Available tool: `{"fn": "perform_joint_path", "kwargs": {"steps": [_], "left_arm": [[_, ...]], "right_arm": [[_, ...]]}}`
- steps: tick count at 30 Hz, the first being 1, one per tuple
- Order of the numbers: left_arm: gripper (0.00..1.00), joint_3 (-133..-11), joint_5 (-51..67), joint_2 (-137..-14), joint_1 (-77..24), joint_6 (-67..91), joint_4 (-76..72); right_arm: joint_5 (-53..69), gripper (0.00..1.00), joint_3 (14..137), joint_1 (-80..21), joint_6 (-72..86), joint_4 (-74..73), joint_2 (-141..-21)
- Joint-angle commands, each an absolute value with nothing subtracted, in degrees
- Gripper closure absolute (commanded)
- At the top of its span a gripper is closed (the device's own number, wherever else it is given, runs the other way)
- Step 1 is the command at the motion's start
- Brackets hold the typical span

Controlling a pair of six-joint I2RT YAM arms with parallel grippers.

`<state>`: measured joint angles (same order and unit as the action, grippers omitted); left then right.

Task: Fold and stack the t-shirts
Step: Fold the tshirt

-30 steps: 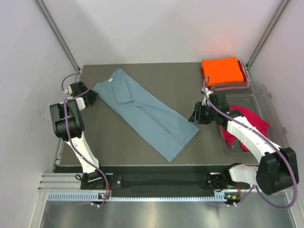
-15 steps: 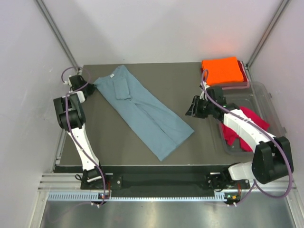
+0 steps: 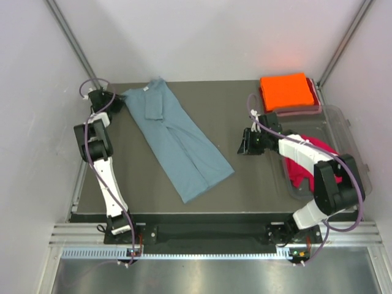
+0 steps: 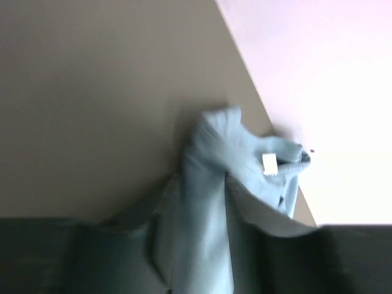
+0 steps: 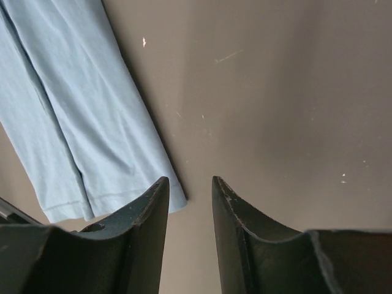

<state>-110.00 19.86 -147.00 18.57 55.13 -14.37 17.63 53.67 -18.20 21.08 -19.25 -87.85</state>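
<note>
White enclosure walls (image 3: 202, 37) surround a dark table (image 3: 263, 184)

Task items:
- Grey-blue t-shirt (image 3: 177, 141): folded into a long strip, lying flat on the table, running diagonally from the far left corner toward the near centre
- Orange t-shirt (image 3: 283, 90): folded square, at the far right corner
- Red t-shirt (image 3: 296, 174): crumpled inside the clear tub (image 3: 355, 141) at the right edge

Left arm: rises from its base along the left table edge, elbow bent, wrist reaching into the far left corner. The left gripper (image 3: 114, 104) sits at the collar end of the grey-blue t-shirt. In the blurred wrist view, bunched cloth bearing a white neck label (image 4: 269, 164) runs down between the fingers; whether they clamp it cannot be determined

Right arm: folded back on itself, forearm crossing above the tub and pointing left. The right gripper (image 3: 247, 144) hovers over bare table, fingers parted with nothing between them; the strip's hem corner lies near one finger
</note>
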Motion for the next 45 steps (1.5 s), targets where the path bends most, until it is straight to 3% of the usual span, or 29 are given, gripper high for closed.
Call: {"fn": "perform_joint_path", "kwargs": {"steps": [1,2,8,19,30,33,36,39,45], "left_arm": [[0.57,-102.06,15.48,-138.71,19.6,52.74,-11.78],[0.53,-98.91,14.6,-136.95,19.86,52.21,-11.08],[0.49,-85.46,9.76,-121.67,19.95,49.39,-0.62],[0.5,-51.62,18.45,-94.85,12.49,43.51,2.98],[0.5,-48.08,18.91,-80.96,0.19,38.5,19.68],[0.51,-46.15,16.27,-75.95,-7.97,39.2,23.63],[0.51,-44.48,15.65,-70.76,-9.75,39.73,25.22],[0.51,-44.56,11.27,-69.26,-9.67,37.97,26.1],[0.52,-48.33,9.85,-72.16,-7.65,35.6,28.65]], "right_arm": [[19.25,0.65,54.32,-17.67,17.67,-18.89,-87.98],[19.77,0.64,54.49,-17.58,17.23,-19.33,-88.85],[23.46,0.63,55.63,-17.58,16.87,-19.07,-93.07],[31.02,0.63,51.86,-18.37,16.44,-14.86,-95.89],[32.08,0.64,50.36,-19.86,15.82,-13.27,-100.46],[31.38,0.7,49.4,-21.09,15.82,-13.36,-100.28],[30.06,0.81,47.21,-21.36,16.78,-12.75,-98.88],[29.62,0.99,45.27,-21.88,18.19,-11.78,-97.12],[25.67,1.0,39.92,-27.06,23.55,-8.98,-94.4]]}}
